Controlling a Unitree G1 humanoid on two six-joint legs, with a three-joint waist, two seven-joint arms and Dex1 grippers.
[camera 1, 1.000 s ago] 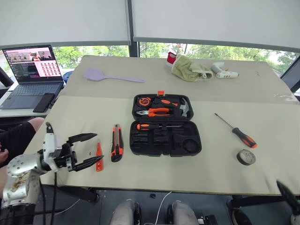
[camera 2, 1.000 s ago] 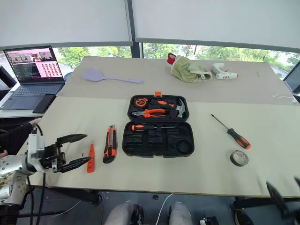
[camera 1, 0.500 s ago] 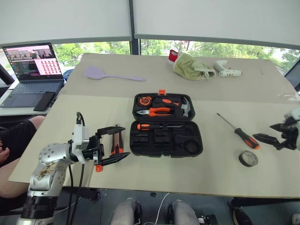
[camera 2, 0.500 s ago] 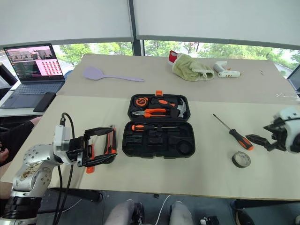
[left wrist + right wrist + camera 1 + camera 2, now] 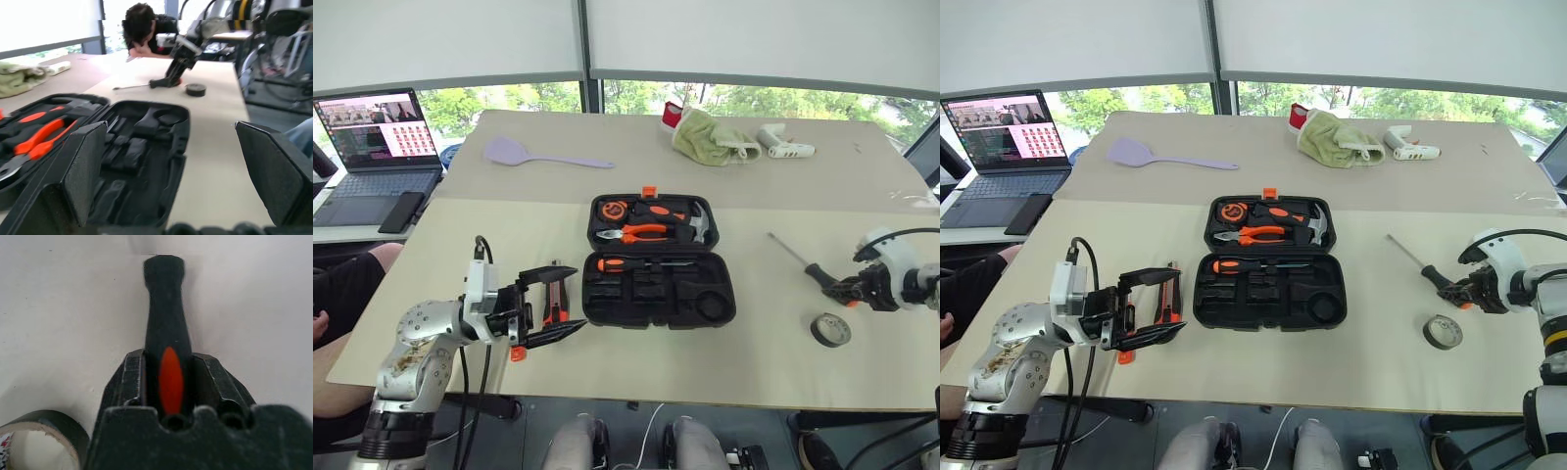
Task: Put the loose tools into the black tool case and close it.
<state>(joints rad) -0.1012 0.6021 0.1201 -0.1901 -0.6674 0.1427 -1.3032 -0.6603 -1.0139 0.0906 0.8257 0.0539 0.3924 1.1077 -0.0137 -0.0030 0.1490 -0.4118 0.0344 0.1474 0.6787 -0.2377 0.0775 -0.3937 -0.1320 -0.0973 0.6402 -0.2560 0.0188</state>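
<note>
1. Since a second ago, the right claw (image 5: 1470, 291) has swung in over the surface (image 5: 509, 235) and closed round the black-and-orange plastic handle of the loose screwdriver (image 5: 800, 263).
2. The right wrist view shows the rubbery handle pinched between ribbed fingers (image 5: 130, 382), black tape roll (image 5: 34, 438) beside.
3. The left claw (image 5: 553, 305) gapes empty beside the open, moulded black tool case (image 5: 658, 272).

r gripper (image 5: 168, 382) clamped on screwdriver (image 5: 165, 328) handle, one finger (image 5: 128, 382) each side, touching it. handle black w/ orange oval inset, runs away from cam, lying on pale table (image 5: 63, 308). tape roll (image 5: 36, 440) just beside gripper, flat on table.
</note>
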